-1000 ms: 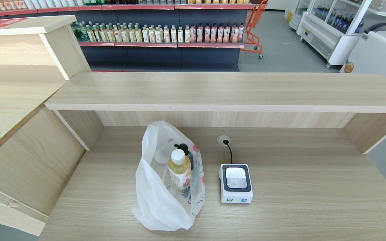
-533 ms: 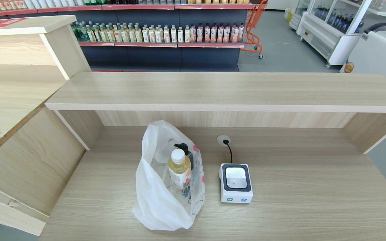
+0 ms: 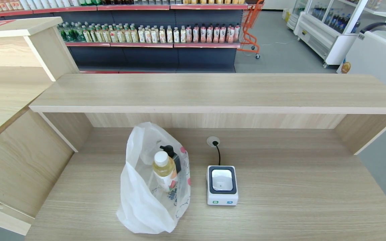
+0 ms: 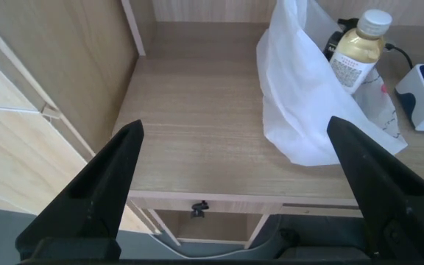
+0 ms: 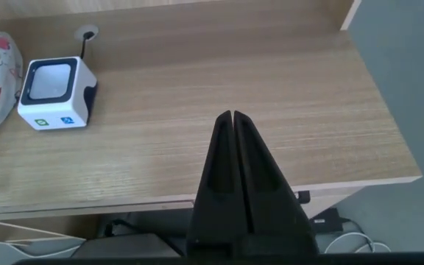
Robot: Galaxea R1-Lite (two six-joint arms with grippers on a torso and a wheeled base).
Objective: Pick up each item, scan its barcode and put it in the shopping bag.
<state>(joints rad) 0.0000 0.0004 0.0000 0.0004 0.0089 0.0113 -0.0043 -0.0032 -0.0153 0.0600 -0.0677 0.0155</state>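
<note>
A white plastic shopping bag point(image 3: 146, 201) stands open on the wooden counter point(image 3: 297, 187). Inside it are a yellow drink bottle with a white cap point(image 3: 164, 170) and a black pump bottle point(image 3: 170, 152) behind it. Just right of the bag sits the white barcode scanner point(image 3: 222, 184), window facing up. My left gripper point(image 4: 238, 147) is open and hangs back from the counter's near edge, short of the bag point(image 4: 300, 103) and bottle point(image 4: 359, 51). My right gripper point(image 5: 232, 119) is shut on nothing, above the counter's near edge, well to the right of the scanner point(image 5: 54, 92).
The scanner's black cable point(image 3: 218, 152) runs to a grommet at the back. A raised wooden shelf point(image 3: 213, 93) spans the counter's far side, and a wooden side wall point(image 3: 22, 160) closes the left. Drink shelves point(image 3: 146, 33) and freezers stand beyond.
The whole head picture has shifted left, so the camera moved. The bag, bottles and scanner keep their places relative to one another.
</note>
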